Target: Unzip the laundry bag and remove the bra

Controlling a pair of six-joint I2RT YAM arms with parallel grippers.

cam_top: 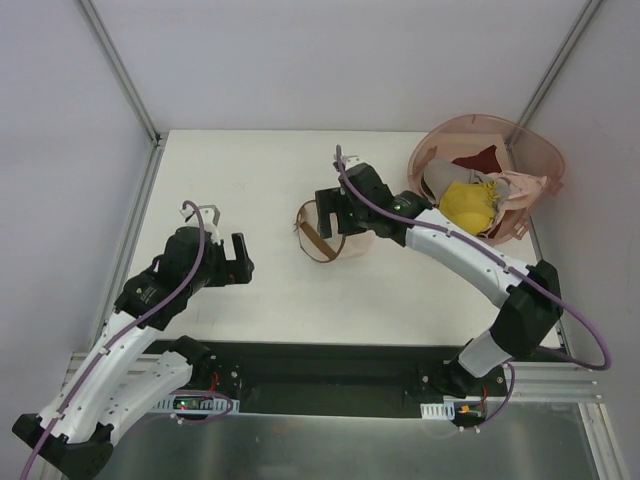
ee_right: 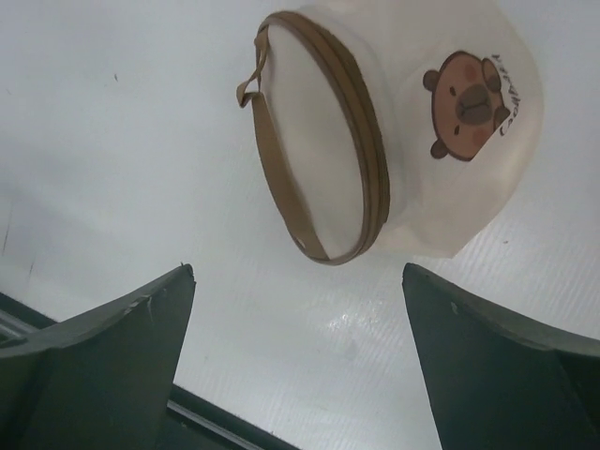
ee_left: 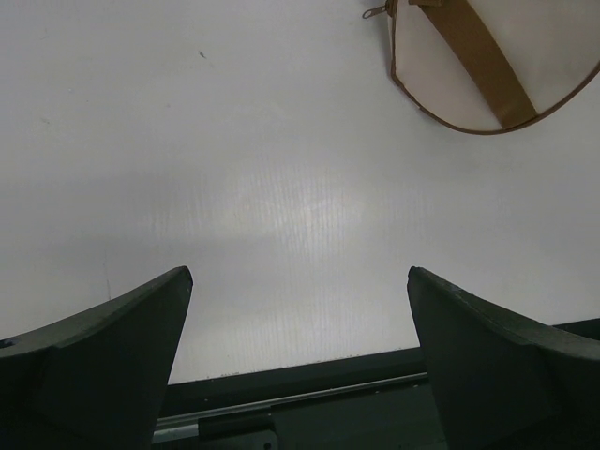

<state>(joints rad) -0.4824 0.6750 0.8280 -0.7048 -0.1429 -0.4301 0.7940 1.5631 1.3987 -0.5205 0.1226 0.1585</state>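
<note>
Right wrist view alone shows the brown bear print point(ee_right: 469, 103) on the cream dome-shaped mesh laundry bag point(ee_right: 319, 141); overhead, the spread-jawed right gripper point(cam_top: 335, 220) hides it, and the left gripper point(ee_left: 300, 281) is likewise released.

From above, my right gripper point(cam_top: 335, 215) hides part of the laundry bag point(cam_top: 316, 240). The left wrist view crops its top.

Top camera looks down on the table point(cam_top: 240, 170); both close wrist cameras share the laundry bag point(ee_right: 319, 155).
</note>
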